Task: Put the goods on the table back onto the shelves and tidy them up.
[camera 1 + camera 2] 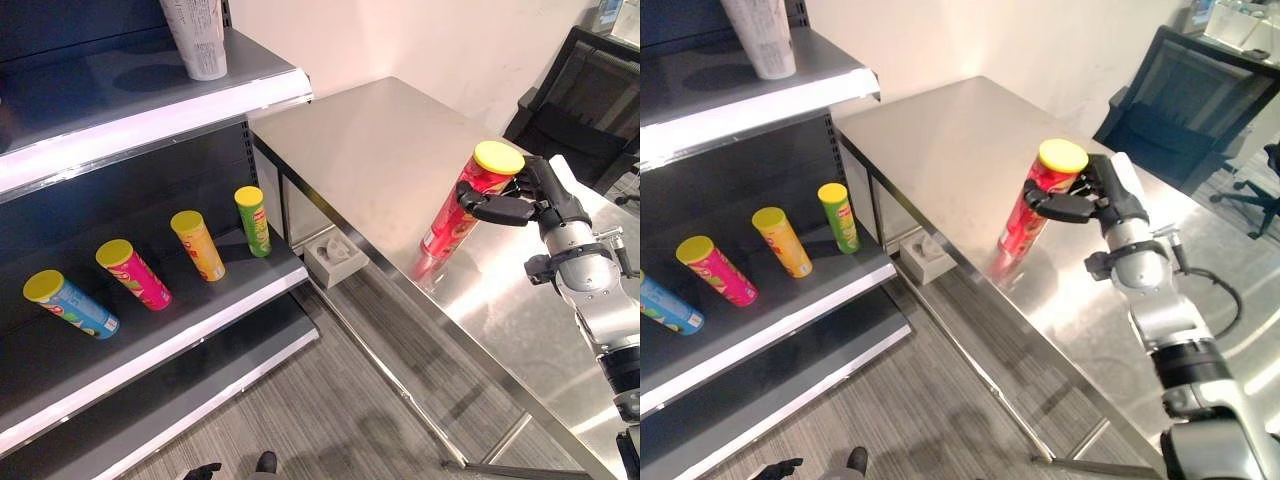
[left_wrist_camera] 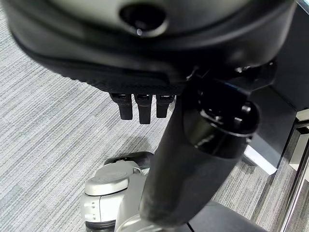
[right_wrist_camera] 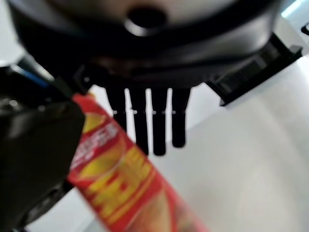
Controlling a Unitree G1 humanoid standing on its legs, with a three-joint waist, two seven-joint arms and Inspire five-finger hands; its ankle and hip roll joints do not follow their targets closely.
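Note:
A red can with a yellow lid (image 1: pixel 458 212) stands upright on the steel table (image 1: pixel 370 140), near its front edge. My right hand (image 1: pixel 537 199) is closing on the can just under the lid, thumb in front and fingers behind. The right wrist view shows the red can (image 3: pixel 116 179) between thumb and fingers (image 3: pixel 145 125). On the middle shelf (image 1: pixel 200 310) stand a blue can (image 1: pixel 70 303), a pink can (image 1: pixel 133 273), an orange can (image 1: pixel 197 244) and a green can (image 1: pixel 253 221), all upright. My left hand (image 2: pixel 140 104) hangs open over the carpet.
A pale tall can (image 1: pixel 200 40) stands on the upper shelf. A white tissue box (image 1: pixel 335 258) sits low between the shelf unit and the table. A black chair (image 1: pixel 580 90) stands behind the table at the right. Grey carpet lies below.

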